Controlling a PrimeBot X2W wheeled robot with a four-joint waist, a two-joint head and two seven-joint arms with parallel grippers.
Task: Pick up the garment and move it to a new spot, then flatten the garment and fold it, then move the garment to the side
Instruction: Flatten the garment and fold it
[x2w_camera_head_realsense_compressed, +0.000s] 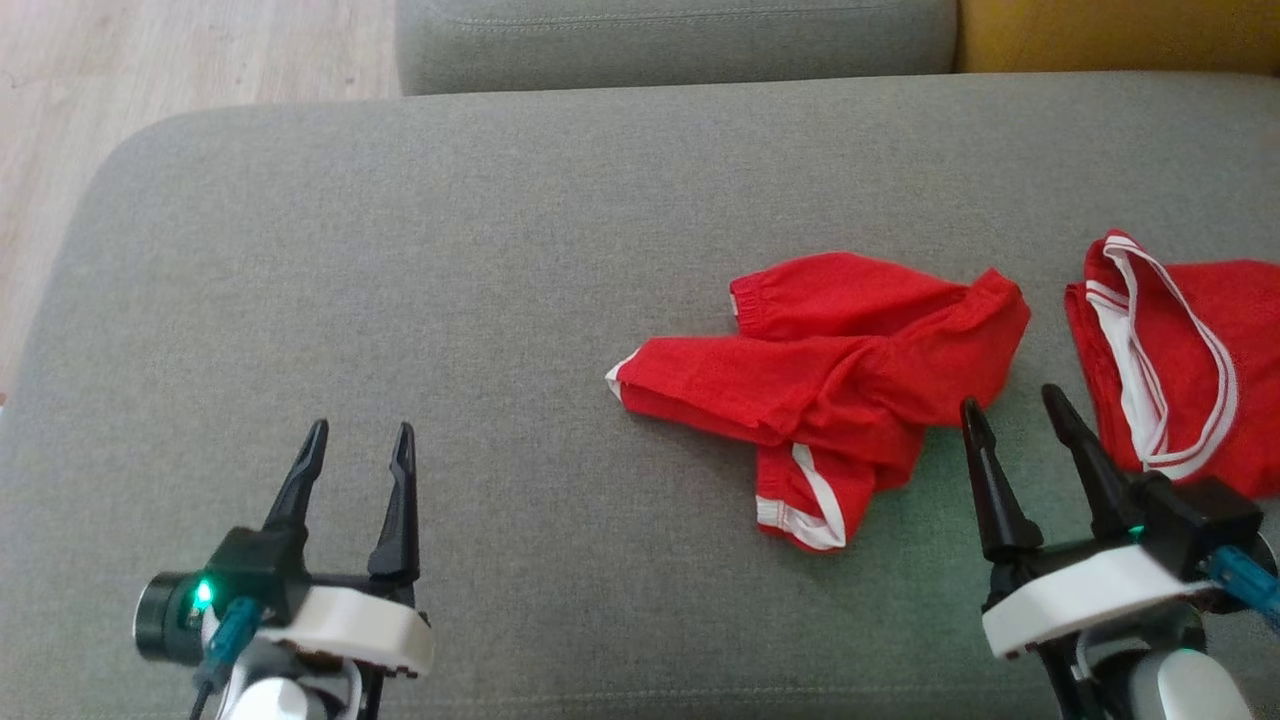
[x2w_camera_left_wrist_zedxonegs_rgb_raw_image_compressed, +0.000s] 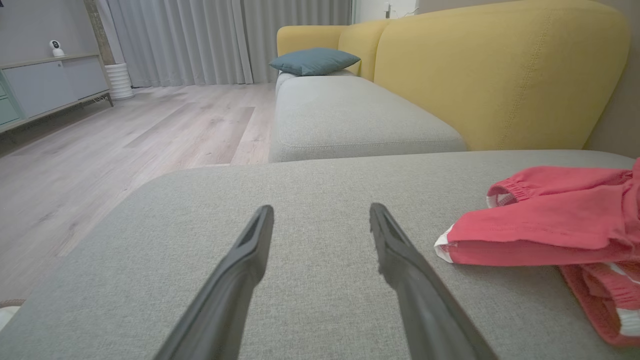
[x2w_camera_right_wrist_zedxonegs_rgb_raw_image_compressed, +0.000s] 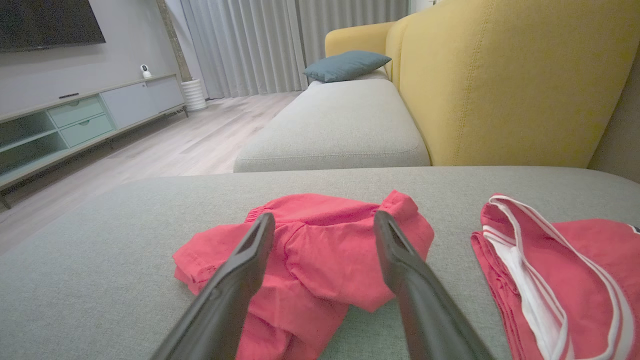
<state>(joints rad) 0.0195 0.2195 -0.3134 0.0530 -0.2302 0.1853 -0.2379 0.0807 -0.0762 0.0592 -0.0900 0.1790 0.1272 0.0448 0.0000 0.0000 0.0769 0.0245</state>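
Left tool (x2w_camera_head_realsense_compressed: 360, 428), right tool (x2w_camera_head_realsense_compressed: 1010, 398), both spread; crumpled garment (x2w_camera_head_realsense_compressed: 830, 380), second garment (x2w_camera_head_realsense_compressed: 1190, 360).

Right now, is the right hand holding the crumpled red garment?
No, the right hand is open beside the crumpled red garment, not gripping it.

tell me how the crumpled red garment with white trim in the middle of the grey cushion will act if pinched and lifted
Probably floppy: the crumpled red cloth garment lies in soft folds, so it should drape and unfurl from a pinch. Likely light, since the fabric looks thin. Pushed, it would probably bunch rather than slide on the textured grey cushion.
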